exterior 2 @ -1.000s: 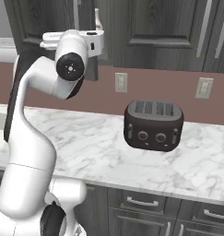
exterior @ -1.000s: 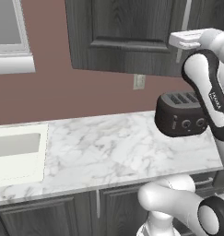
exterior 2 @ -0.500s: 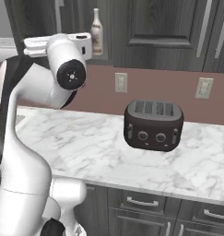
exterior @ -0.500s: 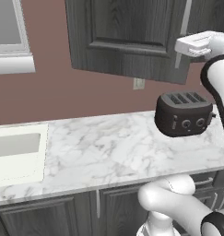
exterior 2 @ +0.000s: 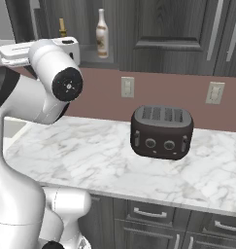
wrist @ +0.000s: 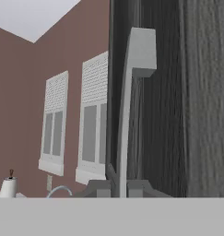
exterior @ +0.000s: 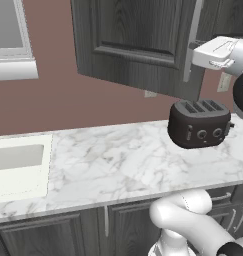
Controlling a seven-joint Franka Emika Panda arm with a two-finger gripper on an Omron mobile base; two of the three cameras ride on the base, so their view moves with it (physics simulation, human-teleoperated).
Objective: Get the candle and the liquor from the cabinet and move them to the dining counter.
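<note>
The end effector (wrist: 119, 189) is clamped shut on the silver bar handle (exterior: 192, 42) of the cabinet (exterior: 138, 45) door. Behind it, the liquor (exterior 2: 102, 34) and candle (exterior 2: 62, 28) stand on the cabinet shelf.

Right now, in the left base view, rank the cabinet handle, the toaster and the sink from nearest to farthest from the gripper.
1. Cabinet handle: silver bar right at the gripper.
2. Toaster: on the worktop below the gripper.
3. Sink: far left, set into the worktop.
</note>
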